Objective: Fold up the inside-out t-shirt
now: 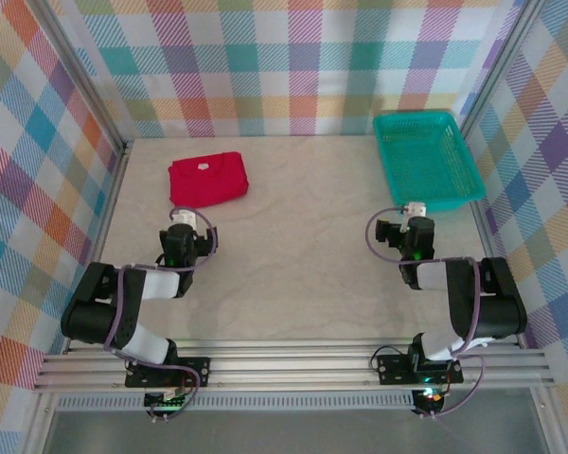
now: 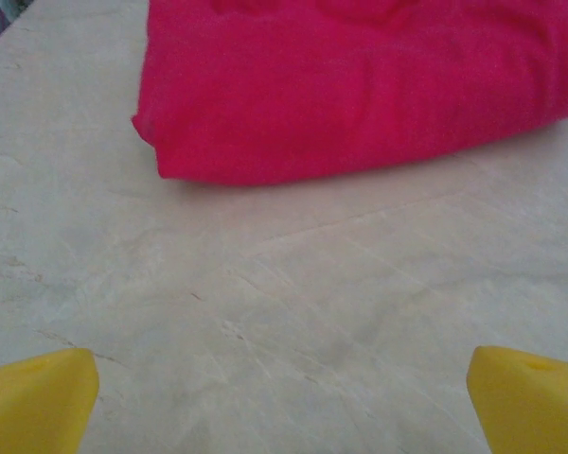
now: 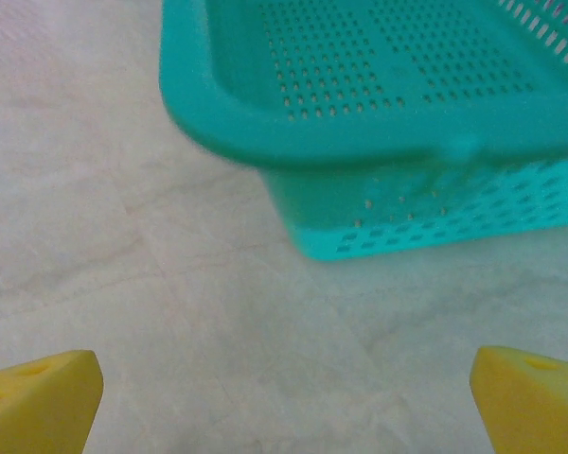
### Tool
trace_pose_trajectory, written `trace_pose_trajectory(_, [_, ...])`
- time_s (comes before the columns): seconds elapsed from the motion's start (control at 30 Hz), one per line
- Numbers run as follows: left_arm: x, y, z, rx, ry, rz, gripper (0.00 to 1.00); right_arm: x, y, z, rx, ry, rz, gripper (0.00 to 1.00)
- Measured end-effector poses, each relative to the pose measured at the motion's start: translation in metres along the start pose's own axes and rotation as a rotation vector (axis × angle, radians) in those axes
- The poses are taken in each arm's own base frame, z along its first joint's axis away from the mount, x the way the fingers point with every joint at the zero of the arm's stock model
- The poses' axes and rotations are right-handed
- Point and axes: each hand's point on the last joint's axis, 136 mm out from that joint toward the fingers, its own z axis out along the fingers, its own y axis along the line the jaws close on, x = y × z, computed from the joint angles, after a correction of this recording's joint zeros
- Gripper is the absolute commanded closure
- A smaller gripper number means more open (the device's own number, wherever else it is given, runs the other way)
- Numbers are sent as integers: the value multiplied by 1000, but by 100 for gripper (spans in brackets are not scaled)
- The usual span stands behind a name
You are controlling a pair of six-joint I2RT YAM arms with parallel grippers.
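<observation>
The inside-out t-shirt [image 1: 207, 180] is a bright red bundle folded into a compact block at the back left of the table, a small white tag on top. In the left wrist view the t-shirt [image 2: 360, 85] lies just beyond my fingers, apart from them. My left gripper [image 1: 183, 219] sits a little nearer than the shirt, open, with bare table between its yellow fingertips [image 2: 38, 397]. My right gripper [image 1: 412, 210] rests open on the right side, nothing between its yellow fingertips [image 3: 38, 397].
A teal perforated basket [image 1: 459, 161] stands at the back right, just beyond the right gripper; its near rim [image 3: 379, 132] is close in the right wrist view. Checkered walls enclose the pale marble table [image 1: 293, 255] on three sides.
</observation>
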Motion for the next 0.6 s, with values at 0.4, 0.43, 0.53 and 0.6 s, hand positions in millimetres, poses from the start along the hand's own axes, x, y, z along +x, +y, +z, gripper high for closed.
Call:
trace_pose_trajectory(0.4, [-2,7,7,-2,-25,-30,0,-13,2,-1,-11,-61,6,0])
trace_pose_trajectory(0.43, [-2,7,7,-1,-26,-30,0,-13,3,-1,-19,-60,5,0])
trace_pose_trajectory(0.53, [-2,7,7,-1,-26,-30,0,-13,7,-1,-41,-59,4,0])
trace_pose_trajectory(0.6, [-2,6,7,6,-25,-31,0,-13,9,-1,-50,-58,4,0])
